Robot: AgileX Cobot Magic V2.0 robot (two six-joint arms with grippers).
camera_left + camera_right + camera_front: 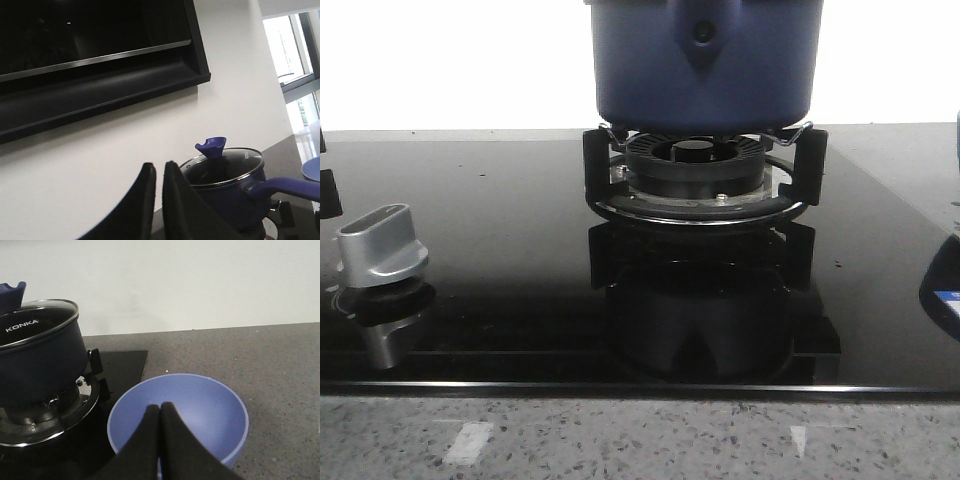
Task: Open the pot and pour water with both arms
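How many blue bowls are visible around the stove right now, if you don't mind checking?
1. A blue bowl sits on the grey counter beside the pot on its burner. Others may lie out of view.

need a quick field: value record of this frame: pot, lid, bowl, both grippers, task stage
pot: dark blue pot sits on the burner grate of the black glass cooktop
lid: glass lid on the pot, blue knob upright
pot handle: long blue handle sticks out sideways
bowl: blue bowl on the grey counter beside the cooktop, looks empty
left gripper: shut, holds nothing, short of the pot
right gripper: shut, holds nothing, above the bowl
task stage: lid not yet lifted, nothing poured
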